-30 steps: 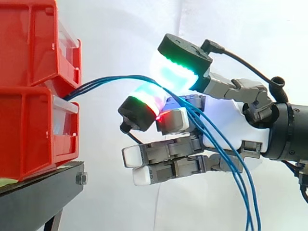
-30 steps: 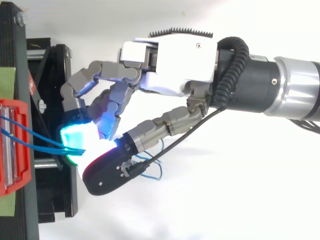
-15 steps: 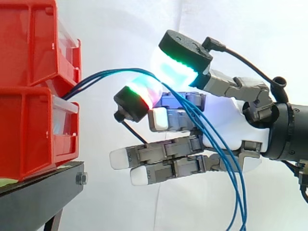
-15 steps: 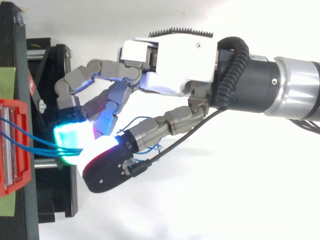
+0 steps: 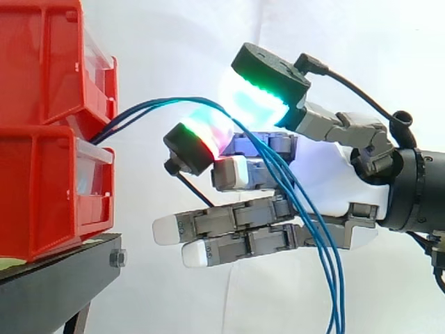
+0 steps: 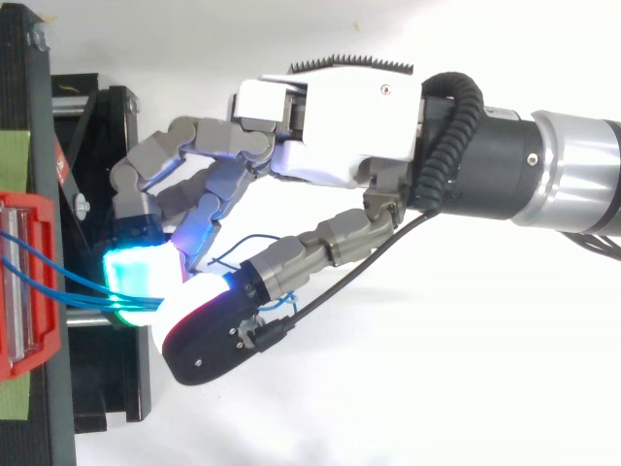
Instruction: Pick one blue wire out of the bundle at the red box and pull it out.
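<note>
hand right of red plastic bins | thumb and finger clamp thin blue wires | side view: 2 bins stacked, wires droop

A white curtain is hanging behind everything. A black stand is jutting in from the left, and a bolt is sitting in its front corner. From above, a green strip is running along the stand's edge, with another bolt showing at its top corner.

Stacked red bins on black stand
</note>
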